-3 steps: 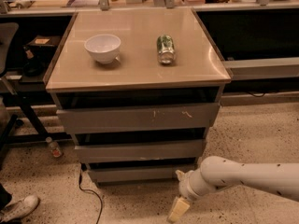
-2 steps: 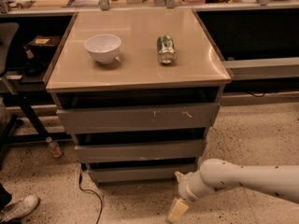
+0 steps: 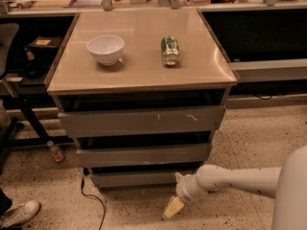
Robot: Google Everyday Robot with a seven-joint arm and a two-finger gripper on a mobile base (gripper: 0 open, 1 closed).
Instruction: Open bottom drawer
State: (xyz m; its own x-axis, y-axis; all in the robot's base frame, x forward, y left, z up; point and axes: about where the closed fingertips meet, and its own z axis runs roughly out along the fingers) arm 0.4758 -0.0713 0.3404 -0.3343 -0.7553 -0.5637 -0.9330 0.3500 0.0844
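The grey cabinet has three drawers. The bottom drawer (image 3: pixel 136 178) is the lowest front, just above the floor, and it looks closed. My gripper (image 3: pixel 174 192) is low at the front right of the cabinet, by the right end of the bottom drawer. It looks open: one beige finger (image 3: pixel 172 207) points down towards the floor and the other tip (image 3: pixel 178 176) is up by the drawer front. It holds nothing. My white arm (image 3: pixel 240 178) reaches in from the right.
A white bowl (image 3: pixel 105 48) and a green can (image 3: pixel 170 50) lying on its side are on the cabinet top (image 3: pixel 139 71). A black cable (image 3: pixel 91 198) trails on the floor at the left. A small bottle (image 3: pixel 55 151) and a shoe (image 3: pixel 19 213) are further left.
My gripper has moved slightly left and down, closer to the right end of the bottom drawer. The drawers have not moved.
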